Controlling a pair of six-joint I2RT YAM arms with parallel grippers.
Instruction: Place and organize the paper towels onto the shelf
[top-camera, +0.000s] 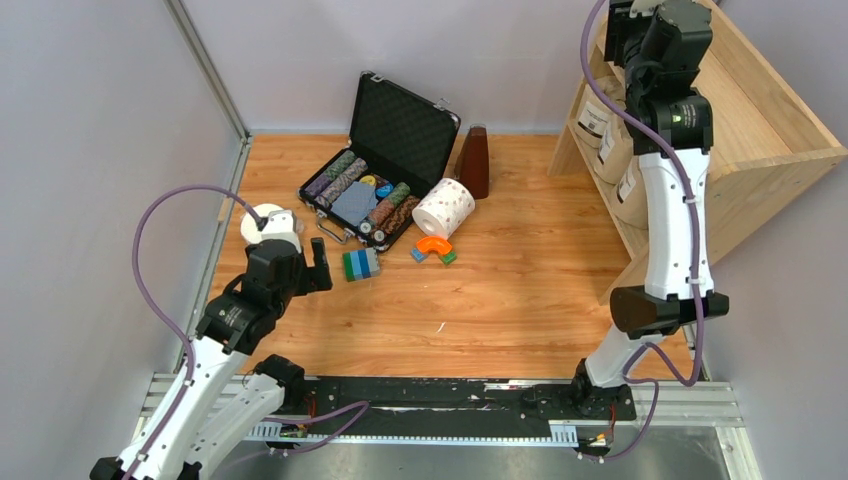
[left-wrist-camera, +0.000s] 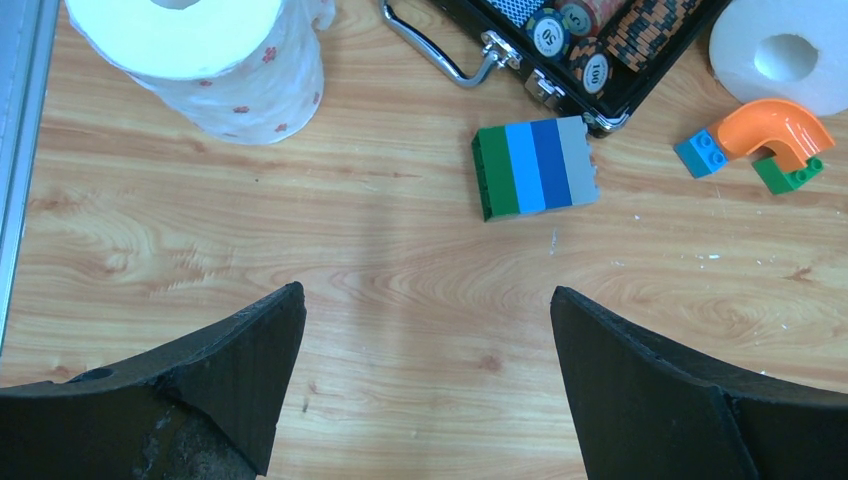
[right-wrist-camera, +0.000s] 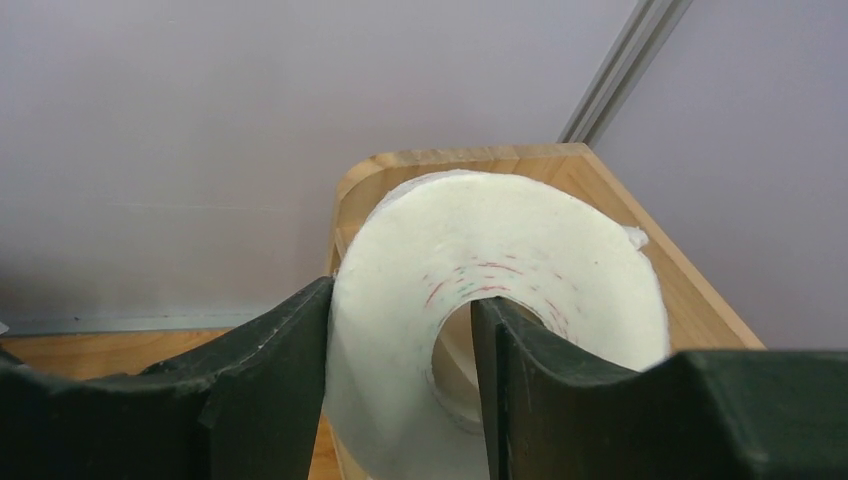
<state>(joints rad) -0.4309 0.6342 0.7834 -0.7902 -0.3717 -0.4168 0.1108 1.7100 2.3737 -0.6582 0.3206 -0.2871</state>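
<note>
My right gripper (right-wrist-camera: 400, 302) is opening on a white paper towel roll (right-wrist-camera: 560, 265) with red dots, one finger inside its hollow core and one on its outer wall. The roll is over the far left corner of the light wood shelf (top-camera: 765, 115), whose top also shows in the right wrist view (right-wrist-camera: 700, 295). Three tan paper bags (top-camera: 612, 150) sit on the inner shelf. My left gripper (left-wrist-camera: 425, 305) is open and empty above the table. A white roll (left-wrist-camera: 230, 75) stands just ahead and left of it (top-camera: 266, 222). Another white roll (top-camera: 444, 208) lies by the poker case.
An open black poker chip case (top-camera: 385, 160) sits at the back middle, with a dark brown metronome (top-camera: 475, 160) beside it. A striped brick block (left-wrist-camera: 535, 165) and an orange-blue-green brick piece (left-wrist-camera: 770, 140) lie on the wooden table. Grey walls close in on the left and back.
</note>
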